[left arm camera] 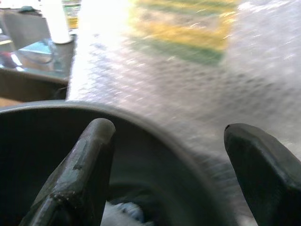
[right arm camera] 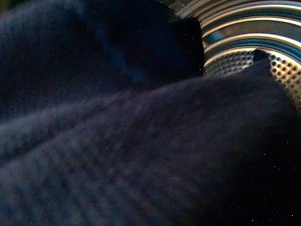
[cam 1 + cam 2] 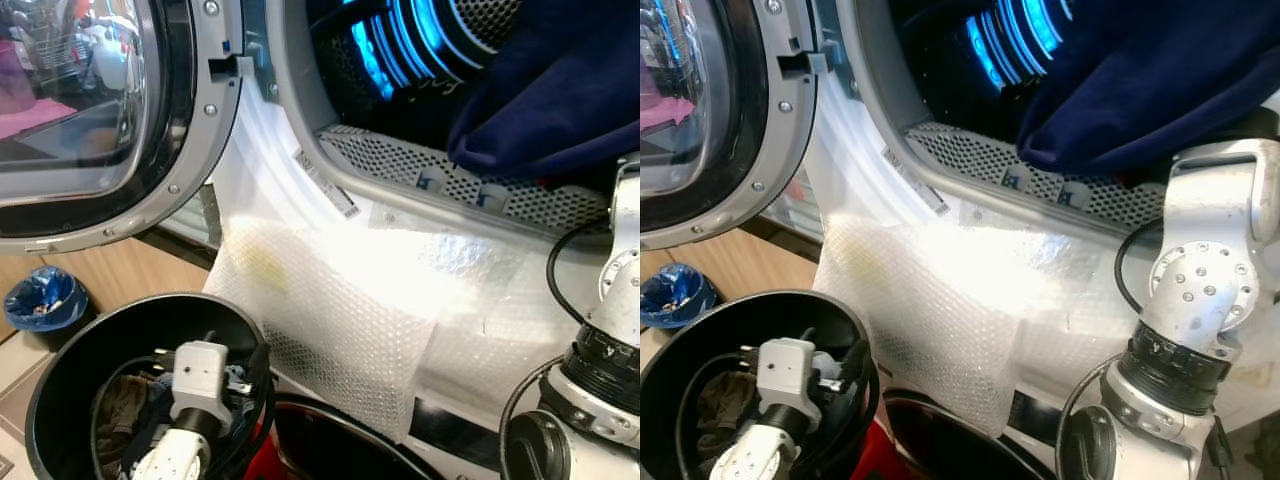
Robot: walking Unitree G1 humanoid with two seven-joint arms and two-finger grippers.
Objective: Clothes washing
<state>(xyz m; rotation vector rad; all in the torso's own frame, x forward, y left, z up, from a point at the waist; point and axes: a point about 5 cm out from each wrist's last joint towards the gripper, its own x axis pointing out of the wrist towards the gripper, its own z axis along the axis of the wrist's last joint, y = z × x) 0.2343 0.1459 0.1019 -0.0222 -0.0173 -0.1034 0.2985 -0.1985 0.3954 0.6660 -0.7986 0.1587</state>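
Observation:
The washing machine's drum point(image 3: 400, 50) stands open, lit blue inside. A dark navy garment point(image 3: 560, 90) hangs in its mouth at the right, bulging over the perforated rim. My right arm point(image 3: 1205, 270) reaches up under that garment, and the navy cloth point(image 2: 141, 141) covers its fingers in the right wrist view. My left arm point(image 3: 200, 385) reaches over a round black basket point(image 3: 60, 380) at lower left, which holds brownish and dark clothes point(image 3: 118, 405). My left gripper point(image 1: 168, 128) is open above the basket's rim, with nothing between its fingers.
The round glass door point(image 3: 90, 110) swings open at upper left. A sheet of bubble wrap point(image 3: 340, 300) drapes down the machine's front. A blue-bagged bin point(image 3: 42, 300) sits on the floor at far left. A second dark tub point(image 3: 340, 440) and something red point(image 3: 262, 465) lie below.

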